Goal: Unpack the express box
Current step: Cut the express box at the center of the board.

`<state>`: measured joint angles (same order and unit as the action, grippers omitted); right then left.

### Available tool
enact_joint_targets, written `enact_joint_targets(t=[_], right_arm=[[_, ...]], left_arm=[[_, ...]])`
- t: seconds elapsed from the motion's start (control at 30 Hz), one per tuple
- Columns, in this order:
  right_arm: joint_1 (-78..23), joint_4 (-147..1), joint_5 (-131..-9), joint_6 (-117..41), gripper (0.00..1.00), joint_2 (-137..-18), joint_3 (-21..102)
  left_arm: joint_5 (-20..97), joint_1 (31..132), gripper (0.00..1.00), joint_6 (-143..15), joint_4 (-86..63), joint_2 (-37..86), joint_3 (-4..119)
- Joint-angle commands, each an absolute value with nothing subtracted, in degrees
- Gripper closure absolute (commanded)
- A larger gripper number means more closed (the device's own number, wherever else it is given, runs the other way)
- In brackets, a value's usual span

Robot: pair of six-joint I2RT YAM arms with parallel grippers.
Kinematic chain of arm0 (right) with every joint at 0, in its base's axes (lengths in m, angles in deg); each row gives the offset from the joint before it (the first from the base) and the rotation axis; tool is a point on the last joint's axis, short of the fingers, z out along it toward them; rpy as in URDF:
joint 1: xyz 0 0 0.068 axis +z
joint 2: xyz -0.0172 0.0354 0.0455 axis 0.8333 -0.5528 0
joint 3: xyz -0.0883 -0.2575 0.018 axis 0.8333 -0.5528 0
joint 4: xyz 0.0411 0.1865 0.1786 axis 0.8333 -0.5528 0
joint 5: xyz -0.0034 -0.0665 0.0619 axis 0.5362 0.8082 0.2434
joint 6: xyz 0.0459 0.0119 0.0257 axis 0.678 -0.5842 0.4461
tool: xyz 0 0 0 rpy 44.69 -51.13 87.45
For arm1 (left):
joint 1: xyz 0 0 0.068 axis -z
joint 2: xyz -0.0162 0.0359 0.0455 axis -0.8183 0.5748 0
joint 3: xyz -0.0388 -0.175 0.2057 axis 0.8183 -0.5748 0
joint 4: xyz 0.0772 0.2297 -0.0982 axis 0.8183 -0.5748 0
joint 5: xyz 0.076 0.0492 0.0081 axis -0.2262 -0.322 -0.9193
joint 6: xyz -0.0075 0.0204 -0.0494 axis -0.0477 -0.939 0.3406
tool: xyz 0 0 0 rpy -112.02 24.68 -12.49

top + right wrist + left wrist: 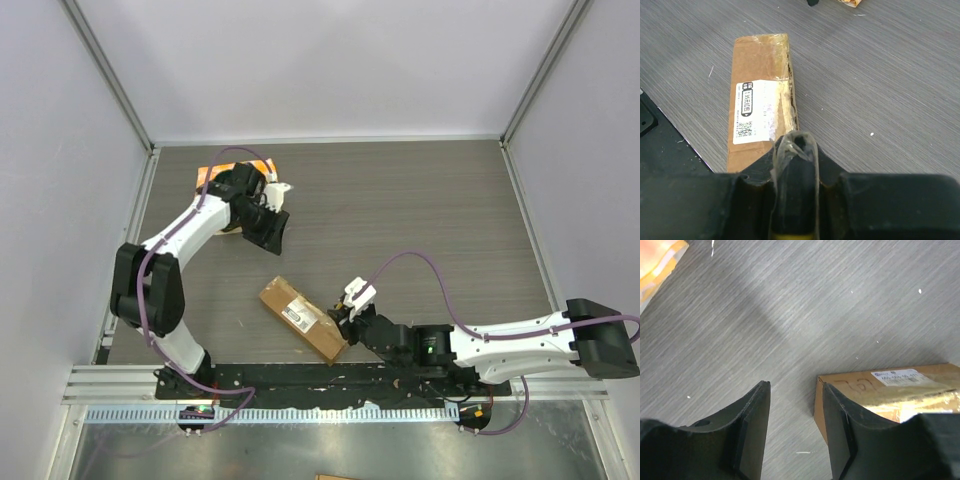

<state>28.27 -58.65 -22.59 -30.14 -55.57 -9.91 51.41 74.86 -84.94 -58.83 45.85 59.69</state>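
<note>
Gripping a clear tape curl (782, 156) on the long brown cardboard express box (300, 315) near the grey tabletop's (420, 220) front edge.
Right tool (796, 144) was clamped on that curl; left tool (795, 390) stood apart, empty, near the box's far end, so pulling could drag the unheld box.

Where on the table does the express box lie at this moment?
In the top view the express box lies flat near the front edge of the table, slightly left of centre, with the right gripper at its right end.
</note>
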Motion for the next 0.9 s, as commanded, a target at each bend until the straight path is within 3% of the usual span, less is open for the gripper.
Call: enact_joint_targets(t=[0.0,0.3,0.87], right_arm=[[28.6,-58.3,-23.2,-28.6,0.99,-54.3,-10.2],[28.6,-58.5,-23.1,-27.6,0.99,-54.8,-11.3],[29.7,-58.9,-23.3,-27.5,0.99,-57.1,-11.4]], left_arm=[[55.7,74.0,0.50,-84.9,-63.2,41.9,60.2],[59.3,74.2,0.51,-85.7,-63.3,41.1,53.1],[60.2,74.7,0.49,-86.7,-64.3,42.6,52.9]])
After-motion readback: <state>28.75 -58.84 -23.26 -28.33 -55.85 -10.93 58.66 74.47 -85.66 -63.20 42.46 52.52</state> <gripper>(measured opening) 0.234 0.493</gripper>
